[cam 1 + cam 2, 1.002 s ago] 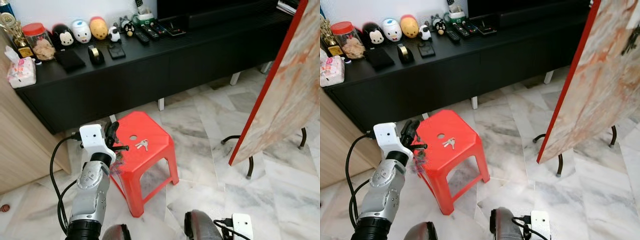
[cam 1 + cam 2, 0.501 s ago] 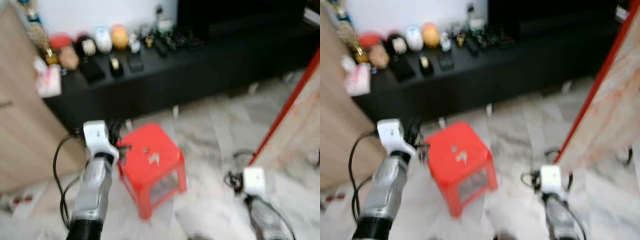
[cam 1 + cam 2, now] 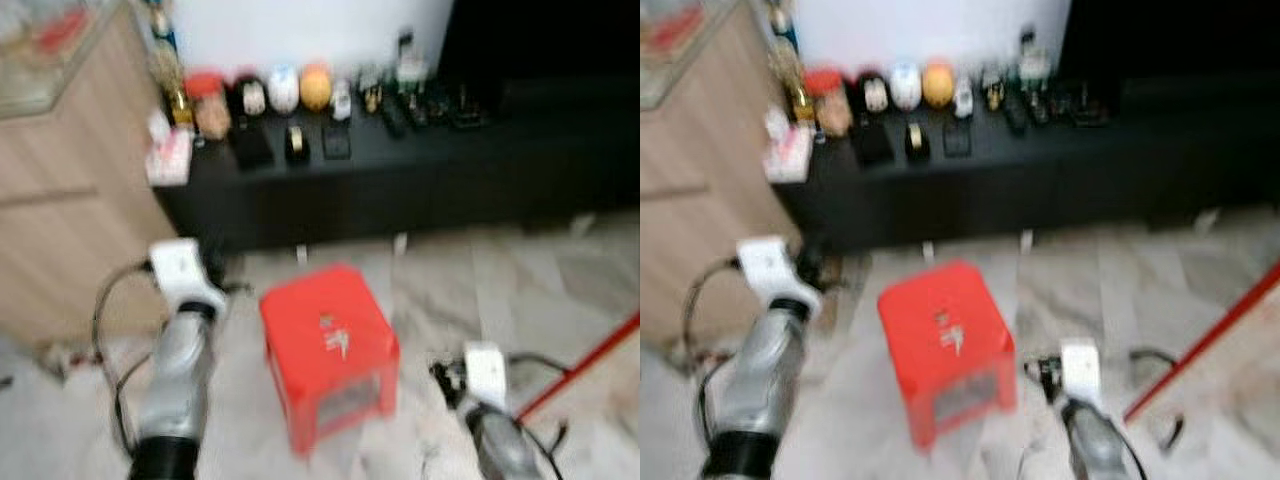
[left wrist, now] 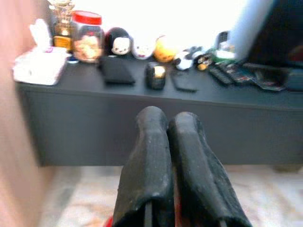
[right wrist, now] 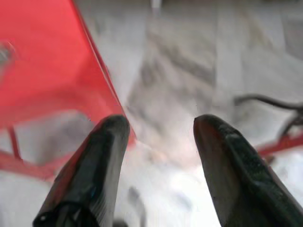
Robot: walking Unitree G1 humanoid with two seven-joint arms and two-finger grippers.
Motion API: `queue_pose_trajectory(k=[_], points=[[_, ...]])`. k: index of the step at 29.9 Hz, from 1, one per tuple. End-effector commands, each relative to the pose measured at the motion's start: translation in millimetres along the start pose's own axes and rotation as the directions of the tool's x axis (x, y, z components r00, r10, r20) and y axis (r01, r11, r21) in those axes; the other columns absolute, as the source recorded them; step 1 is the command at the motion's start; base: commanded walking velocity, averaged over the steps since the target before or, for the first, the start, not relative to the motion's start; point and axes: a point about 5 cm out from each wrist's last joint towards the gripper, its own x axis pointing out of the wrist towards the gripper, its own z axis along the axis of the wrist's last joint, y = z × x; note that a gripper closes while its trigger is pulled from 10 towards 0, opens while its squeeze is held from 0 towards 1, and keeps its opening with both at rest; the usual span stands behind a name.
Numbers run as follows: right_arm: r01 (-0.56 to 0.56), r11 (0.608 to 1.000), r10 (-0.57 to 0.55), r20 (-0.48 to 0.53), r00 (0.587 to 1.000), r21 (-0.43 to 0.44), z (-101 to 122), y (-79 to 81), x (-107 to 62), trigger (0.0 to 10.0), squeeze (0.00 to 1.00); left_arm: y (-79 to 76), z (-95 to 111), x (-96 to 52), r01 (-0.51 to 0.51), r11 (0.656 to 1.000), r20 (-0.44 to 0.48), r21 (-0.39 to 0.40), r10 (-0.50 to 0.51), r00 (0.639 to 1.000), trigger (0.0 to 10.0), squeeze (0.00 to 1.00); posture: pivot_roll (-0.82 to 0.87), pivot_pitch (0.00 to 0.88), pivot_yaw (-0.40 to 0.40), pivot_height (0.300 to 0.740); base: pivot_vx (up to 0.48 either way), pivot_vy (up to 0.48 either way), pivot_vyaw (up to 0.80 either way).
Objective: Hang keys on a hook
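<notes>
Keys point(image 3: 334, 340) lie on top of one red stool point(image 3: 328, 345), a small pale cluster right of its centre; blur hides how many keys there are. Left pincer point(image 4: 173, 125): both black fingers pressed together, nothing between them, raised beside the stool's left edge, so the keys sit to its right and a little lower. It points toward the long black surface point(image 4: 142, 90) carrying a red-lidded jar point(image 4: 87, 35), a tissue pack point(image 4: 40, 64) and a row of small figurines point(image 3: 285, 88); exact count unclear through blur. Right pincer point(image 5: 161, 132): fingers spread wide, empty, held at about the height of the stool's top, just off the stool's right side; keys lie to its left and slightly lower, well apart from it. One red-edged board point(image 3: 1210, 345) leans further right
</notes>
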Motion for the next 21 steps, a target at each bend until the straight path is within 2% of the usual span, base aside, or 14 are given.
queue_pose_trajectory(k=[1,3,9,15,21], points=[[-0.021,1.000,0.021,0.003,1.000,0.013,4,9.5,3.2,10.0,0.00,15.3,0,-4.3,-0.046,0.999,0.000,0.020,0.046,0.999,10.0,0.00,-0.16,0.064,-0.008,0.740,0.000,0.000,0.00],[0.004,0.999,-0.001,-0.081,0.997,0.037,-14,7.2,-1.5,10.0,0.00,12.3,0,-3.6,-0.037,0.999,0.007,-0.004,0.037,0.999,10.0,0.00,-0.16,0.065,-0.008,0.740,0.000,0.000,0.00],[0.052,0.998,-0.043,-0.208,0.977,0.036,-39,5.2,-10.9,10.0,0.00,10.0,0,-3.0,-0.029,0.999,0.005,-0.013,0.029,1.000,10.0,0.00,-0.16,0.069,-0.011,0.740,-0.041,0.000,0.00],[0.090,0.993,-0.068,-0.259,0.964,0.078,-51,8.5,-16.1,10.0,0.00,9.5,0,-3.5,-0.023,1.000,0.004,-0.014,0.023,1.000,10.0,0.00,-0.15,0.071,-0.011,0.740,-0.249,0.000,0.00],[0.097,0.988,-0.067,-0.227,0.972,0.122,-45,14.2,-12.8,10.0,0.00,8.1,-1,-4.1,-0.015,1.000,-0.001,-0.011,0.015,1.000,10.0,0.00,-0.15,0.074,-0.005,0.740,-0.254,0.000,0.00]])
